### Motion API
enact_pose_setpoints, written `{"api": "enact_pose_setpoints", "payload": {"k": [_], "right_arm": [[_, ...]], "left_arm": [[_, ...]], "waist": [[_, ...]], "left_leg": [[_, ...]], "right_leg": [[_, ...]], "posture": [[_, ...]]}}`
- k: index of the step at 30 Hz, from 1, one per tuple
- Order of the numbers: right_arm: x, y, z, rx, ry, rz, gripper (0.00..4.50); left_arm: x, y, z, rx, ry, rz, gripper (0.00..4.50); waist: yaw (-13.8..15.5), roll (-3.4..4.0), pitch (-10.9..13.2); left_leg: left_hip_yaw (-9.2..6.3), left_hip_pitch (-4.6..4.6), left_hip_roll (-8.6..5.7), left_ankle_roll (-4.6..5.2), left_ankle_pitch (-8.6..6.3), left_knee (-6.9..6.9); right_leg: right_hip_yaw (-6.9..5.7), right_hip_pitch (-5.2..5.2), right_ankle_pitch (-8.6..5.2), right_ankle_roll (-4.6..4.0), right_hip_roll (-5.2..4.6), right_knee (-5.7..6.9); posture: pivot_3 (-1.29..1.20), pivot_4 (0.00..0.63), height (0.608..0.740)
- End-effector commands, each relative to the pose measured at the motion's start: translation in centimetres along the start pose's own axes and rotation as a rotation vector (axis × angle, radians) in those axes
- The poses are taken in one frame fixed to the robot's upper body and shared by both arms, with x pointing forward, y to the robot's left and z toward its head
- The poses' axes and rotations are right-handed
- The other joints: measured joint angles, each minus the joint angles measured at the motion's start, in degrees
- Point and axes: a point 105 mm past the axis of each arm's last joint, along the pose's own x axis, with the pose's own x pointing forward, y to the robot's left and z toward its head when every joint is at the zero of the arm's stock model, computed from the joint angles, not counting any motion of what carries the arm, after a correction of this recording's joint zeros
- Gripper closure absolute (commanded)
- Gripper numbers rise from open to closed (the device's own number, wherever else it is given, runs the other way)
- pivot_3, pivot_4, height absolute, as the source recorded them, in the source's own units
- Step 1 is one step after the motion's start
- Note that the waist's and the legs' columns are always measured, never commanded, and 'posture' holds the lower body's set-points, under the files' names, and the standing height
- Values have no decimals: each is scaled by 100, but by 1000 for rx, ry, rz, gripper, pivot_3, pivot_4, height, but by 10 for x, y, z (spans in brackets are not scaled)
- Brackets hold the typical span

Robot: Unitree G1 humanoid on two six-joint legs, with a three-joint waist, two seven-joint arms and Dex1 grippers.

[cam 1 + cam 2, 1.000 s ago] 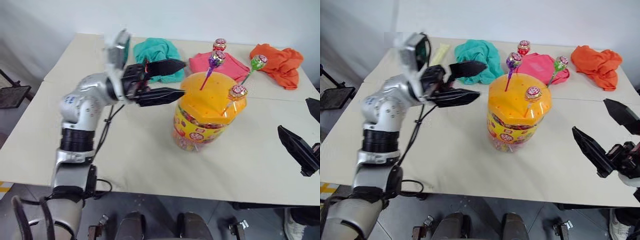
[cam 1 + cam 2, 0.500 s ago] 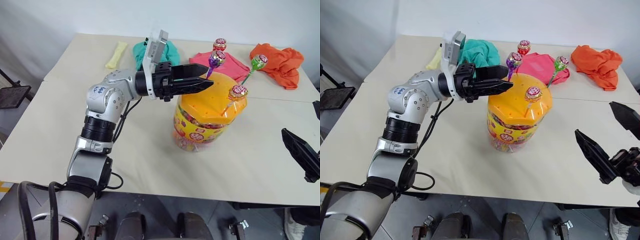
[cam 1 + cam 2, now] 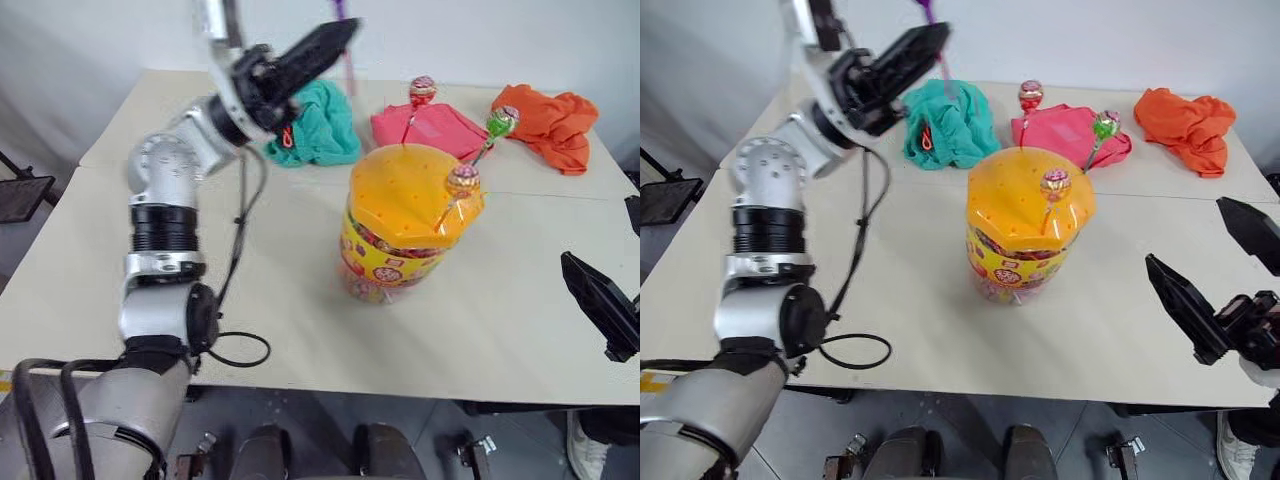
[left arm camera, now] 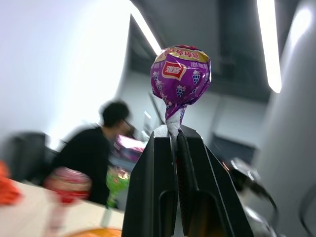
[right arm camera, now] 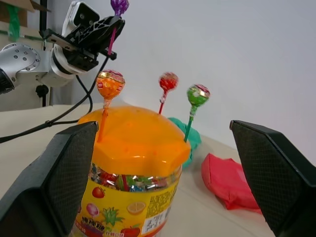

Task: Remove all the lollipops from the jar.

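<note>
One of four lollipops is out. Table (image 3: 300,290) fills the frame; jar (image 3: 405,235) stands just right of centre, its domed orange lid (image 3: 405,190) carrying three lollipops on sticks: orange-pink (image 3: 462,180) at the near right, red (image 3: 422,90) and green (image 3: 501,122) behind. Teal cloth (image 3: 320,125), pink cloth (image 3: 440,125) and orange cloth (image 3: 545,120) lie along the far edge.

Left gripper (image 4: 174,131), raised at upper left, is clamped on the stick of the purple lollipop (image 4: 180,79), well clear of the lid. Right gripper (image 3: 1230,270), lower right, jaws spread, holds nothing.

Step in hand, as I judge: carrying the purple one off. Next: set it down on bare table, release, then go for the remaining three.
</note>
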Motion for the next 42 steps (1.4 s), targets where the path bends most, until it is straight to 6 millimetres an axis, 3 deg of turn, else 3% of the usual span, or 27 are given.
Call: {"api": "enact_pose_setpoints", "payload": {"k": [1, 4, 7, 9, 13, 14, 17, 21, 24, 30, 34, 37, 40, 42], "right_arm": [[5, 1, 0, -1, 0, 41, 0], [6, 3, -8, -1, 39, 89, 0], [2, 5, -17, 4, 84, 120, 0], [-2, 5, -21, 6, 113, 134, 0], [-7, 4, -30, 6, 164, 166, 0], [-8, 3, -32, 6, 179, 175, 0], [-8, 0, -33, 11, 191, 187, 0], [-4, 1, -29, 33, 175, 209, 0], [6, 16, -24, 89, 149, 278, 0], [45, 40, -12, 200, 50, 391, 0], [69, 41, -22, 221, 104, 383, 0], [85, 50, -29, 240, 93, 437, 0], [91, 56, -36, 254, 99, 471, 0], [94, 54, -38, 263, 92, 459, 397]], "left_arm": [[-65, 37, -17, 94, 216, 340, 4415], [-162, 51, -40, 109, 474, 660, 4415], [-235, 40, -61, 82, 649, 869, 4415], [-268, 30, -71, 45, 705, 967, 4415], [-308, 15, -84, -11, 708, 1105, 4415], [-314, 11, -88, -30, 701, 1124, 4221], [-312, 3, -96, -69, 698, 1108, 3508], [-315, 0, -90, -42, 690, 1107, 2331], [-301, -6, -67, 104, 613, 954, 1542], [-252, -36, -32, 292, 463, 537, 1542], [-228, -44, -31, 376, 458, 384, 1542], [-187, -65, -32, 400, 394, 188, 1542], [-172, -76, -35, 386, 370, 120, 1542], [-166, -81, -36, 377, 368, 99, 1525]], "waist": [[-29, 0, 0], [-65, 1, 0], [-58, -2, 1], [-11, -19, 9], [99, -17, 2], [94, -13, 0], [66, -12, -1], [36, 15, -17], [15, 19, -19], [-37, 12, -17], [-37, 12, -17], [-33, 10, -16], [-46, 8, -15], [-47, 8, -15]], "left_leg": [[-1, 1, 0, 0, 0, -1], [8, 9, -1, -1, 0, -11], [12, 2, 0, -2, 1, -28], [11, -5, 0, -2, 1, -29], [2, -3, 3, 2, -1, -13], [3, 2, 1, 2, -1, -14], [11, 12, 4, 2, -2, -18], [16, 21, 4, 2, -1, -18], [18, 21, 5, 2, -1, -18], [18, 8, 17, 1, -1, -15], [17, 5, 36, 1, -1, -12], [15, -2, 35, 2, -3, -12], [4, -15, 37, 4, -3, -2], [5, -14, 38, 3, -4, -3]], "right_leg": [[0, 0, 0, 0, 0, 2], [4, -5, 0, 0, 1, 2], [6, -22, 0, 0, 1, 3], [5, -28, 0, 0, -2, 4], [-1, -5, 0, 0, -14, -3], [0, 2, 0, 0, -15, -10], [2, 2, 0, 0, -10, -5], [9, 2, 0, 0, -9, 3], [9, 0, 0, -1, -9, 6], [6, -10, 0, -2, -7, 7], [6, -14, 0, -2, -7, 9], [0, -15, 0, -1, -10, 7], [-5, -19, 1, -1, -11, 6], [-5, -18, 1, -1, -10, 7]], "posture": [[0, 150, 740], [0, 150, 740], [0, 150, 740], [0, 150, 740], [0, 150, 740], [0, 150, 740], [0, 150, 740], [0, 150, 740], [0, 150, 740], [0, 150, 740], [0, 150, 740], [0, 150, 740], [0, 150, 740], [0, 150, 740]]}}
